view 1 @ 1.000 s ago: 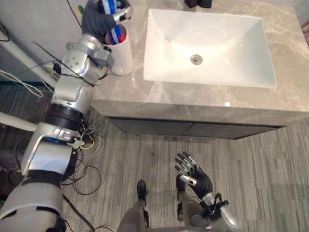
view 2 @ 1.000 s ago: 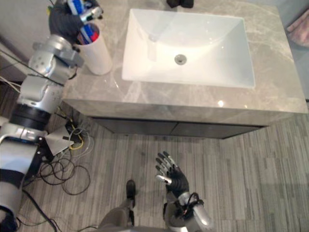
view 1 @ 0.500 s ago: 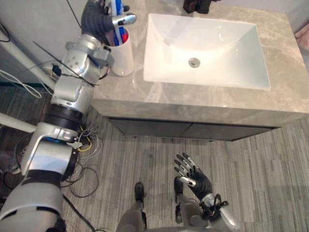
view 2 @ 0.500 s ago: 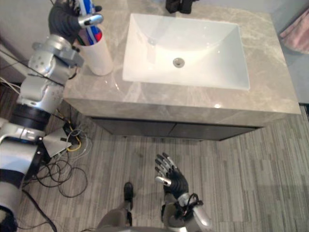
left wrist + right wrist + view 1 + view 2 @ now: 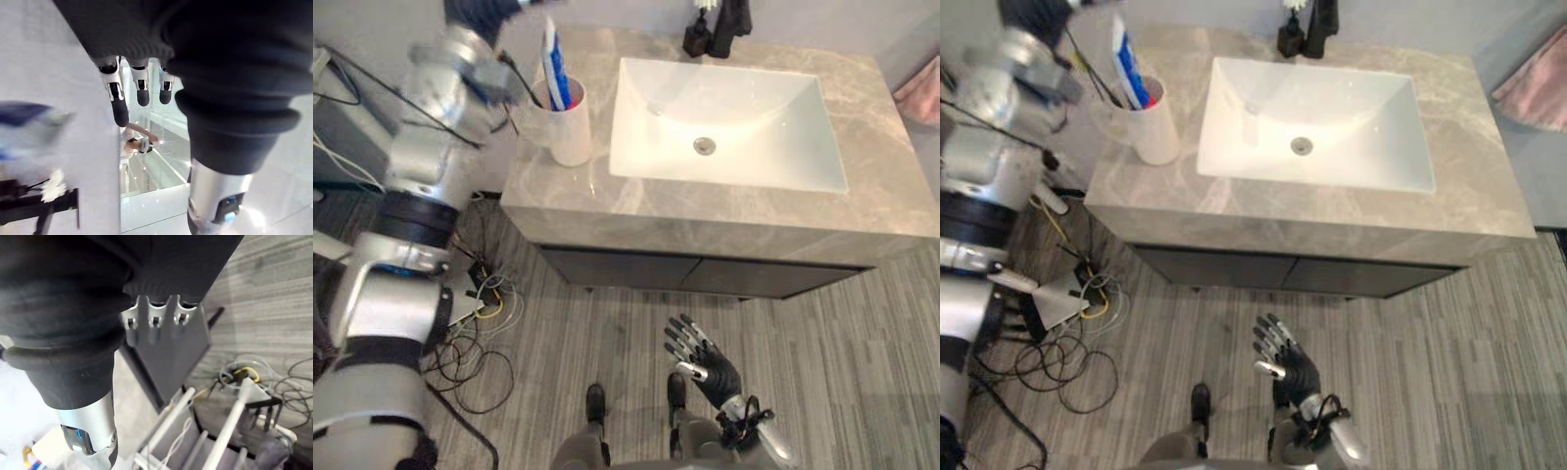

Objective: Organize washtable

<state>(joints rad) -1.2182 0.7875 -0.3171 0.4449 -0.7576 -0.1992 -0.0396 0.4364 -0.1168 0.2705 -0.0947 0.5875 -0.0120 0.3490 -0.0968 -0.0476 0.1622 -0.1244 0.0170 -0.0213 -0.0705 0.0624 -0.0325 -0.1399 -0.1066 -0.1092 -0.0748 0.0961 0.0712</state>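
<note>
A white cup [image 5: 564, 129] stands on the left end of the grey marble counter [image 5: 724, 220]. A blue, white and red toothpaste tube [image 5: 554, 73] stands upright inside it. My left hand [image 5: 480, 12] hovers above and to the left of the cup, apart from the tube. Its fingers [image 5: 120, 105] are straight and hold nothing. My right hand [image 5: 707, 365] hangs low in front of the cabinet, over the floor, with open spread fingers [image 5: 154, 325].
A white rectangular basin [image 5: 754, 147] takes up the middle of the counter. A black faucet [image 5: 732, 20] and a small dark bottle [image 5: 696, 39] stand behind it. A pink towel [image 5: 922, 90] hangs at the right edge. Dark cabinet fronts [image 5: 705, 274] sit below.
My left hand has let go of the toothpaste tube, which now stands in the cup, and has lifted up and away to the left. The camera has shifted too.
</note>
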